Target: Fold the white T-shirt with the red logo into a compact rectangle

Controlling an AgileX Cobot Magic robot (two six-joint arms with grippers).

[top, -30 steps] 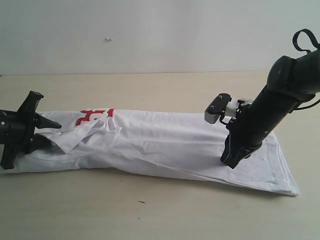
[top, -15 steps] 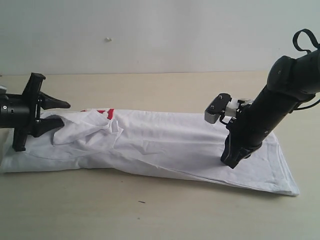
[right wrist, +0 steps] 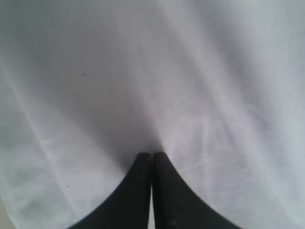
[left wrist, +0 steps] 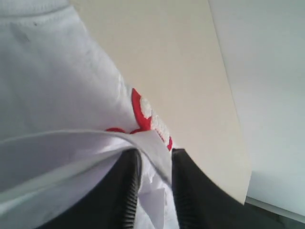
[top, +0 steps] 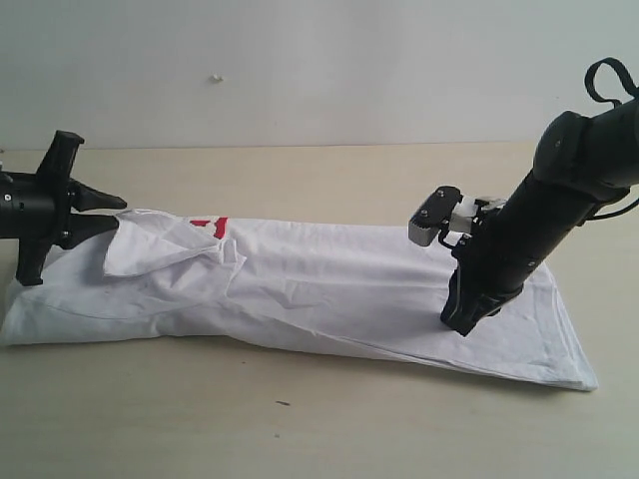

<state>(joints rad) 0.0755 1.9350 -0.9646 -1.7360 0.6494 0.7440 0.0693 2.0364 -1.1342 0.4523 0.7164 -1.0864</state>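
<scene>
I count one white T-shirt (top: 329,284), one red logo (top: 212,226), one table (top: 300,419), and two grippers: left gripper (top: 118,212), right gripper (top: 461,324).

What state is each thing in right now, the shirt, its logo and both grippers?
White T-shirt, folded into a long strip on the table, one end lifted.
Red logo, mostly hidden under a fold.
Left gripper, partly open at the shirt's raised end.
Right gripper, shut, tips pressing on the shirt.

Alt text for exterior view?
A white T-shirt lies folded into a long strip on a tan table. The left gripper is partly open at a raised flap at one end, beside the partly hidden red logo; the right gripper, shut, presses down near the other end.
</scene>
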